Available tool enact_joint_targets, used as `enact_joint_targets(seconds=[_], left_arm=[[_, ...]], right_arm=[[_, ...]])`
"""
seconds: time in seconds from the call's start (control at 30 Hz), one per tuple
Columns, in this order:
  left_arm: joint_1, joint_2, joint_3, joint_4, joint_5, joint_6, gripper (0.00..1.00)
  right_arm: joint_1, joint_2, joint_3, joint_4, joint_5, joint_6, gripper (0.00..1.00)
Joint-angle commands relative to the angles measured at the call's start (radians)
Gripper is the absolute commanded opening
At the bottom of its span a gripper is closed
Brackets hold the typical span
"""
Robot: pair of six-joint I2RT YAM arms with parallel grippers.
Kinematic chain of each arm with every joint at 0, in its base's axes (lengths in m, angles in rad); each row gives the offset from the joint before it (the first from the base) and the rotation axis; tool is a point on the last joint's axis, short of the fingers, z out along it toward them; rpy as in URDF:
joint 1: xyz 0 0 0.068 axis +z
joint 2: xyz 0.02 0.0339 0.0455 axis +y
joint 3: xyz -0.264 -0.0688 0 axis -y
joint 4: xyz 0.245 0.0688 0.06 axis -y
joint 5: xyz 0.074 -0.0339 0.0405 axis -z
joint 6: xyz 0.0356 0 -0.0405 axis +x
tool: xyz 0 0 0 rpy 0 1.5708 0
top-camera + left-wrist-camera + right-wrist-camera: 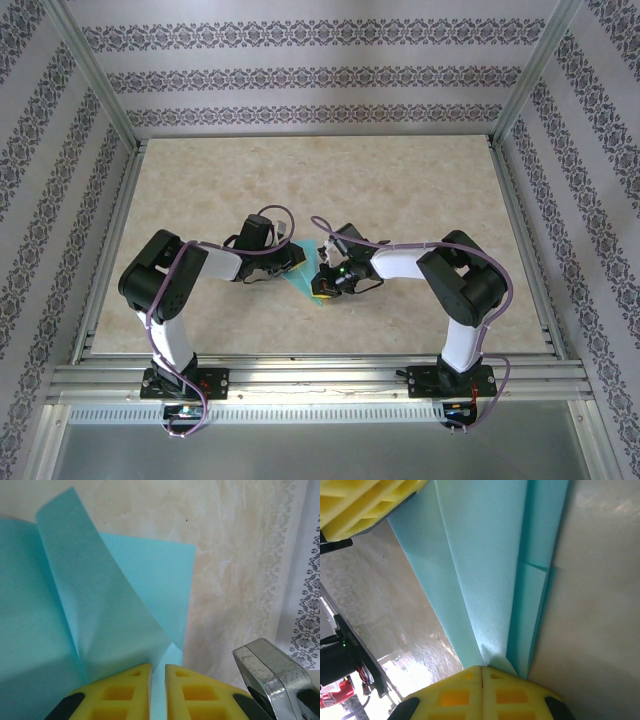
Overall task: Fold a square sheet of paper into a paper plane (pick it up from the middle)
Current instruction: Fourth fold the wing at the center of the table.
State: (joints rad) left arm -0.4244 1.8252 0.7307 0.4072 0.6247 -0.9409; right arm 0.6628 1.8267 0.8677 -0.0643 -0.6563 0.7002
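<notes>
The square sheet of paper (303, 284) is a partly folded turquoise shape lying between both grippers at the table's middle. In the left wrist view a raised flap of the paper (100, 605) stands up from a crease and runs down to my left gripper (158, 672). Its yellow fingers stand a narrow gap apart, with flat paper showing through the gap. In the right wrist view the paper (485, 555) narrows into layered folds, and my right gripper (481, 670) is shut on its pointed end. My left gripper's yellow finger (370, 505) shows at the top left there.
The beige marbled tabletop (400, 190) is ringed by aluminium rails (320, 380) and patterned walls. A shiny metal block (265, 672) sits close to the right of my left fingers. Dark arm hardware with a green light (335, 655) is at the left.
</notes>
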Motion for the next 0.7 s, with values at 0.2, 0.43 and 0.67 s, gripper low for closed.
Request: enact_joint_targets(seconds=[0.2,0.43,0.67], left_arm=[[-0.011,0.033,-0.006,-0.068,-0.032,0.051,0.16],[-0.014,0.032,-0.001,-0.073,-0.034,0.053,0.15],[-0.017,0.018,0.006,-0.072,-0.032,0.047,0.15]], right_arm=[[-0.012,-0.068,-0.012,0.062,-0.014,0.12,0.04],[0.002,0.016,0.043,0.073,0.054,0.148,0.04],[-0.004,0.041,-0.026,0.014,0.081,0.087,0.0]])
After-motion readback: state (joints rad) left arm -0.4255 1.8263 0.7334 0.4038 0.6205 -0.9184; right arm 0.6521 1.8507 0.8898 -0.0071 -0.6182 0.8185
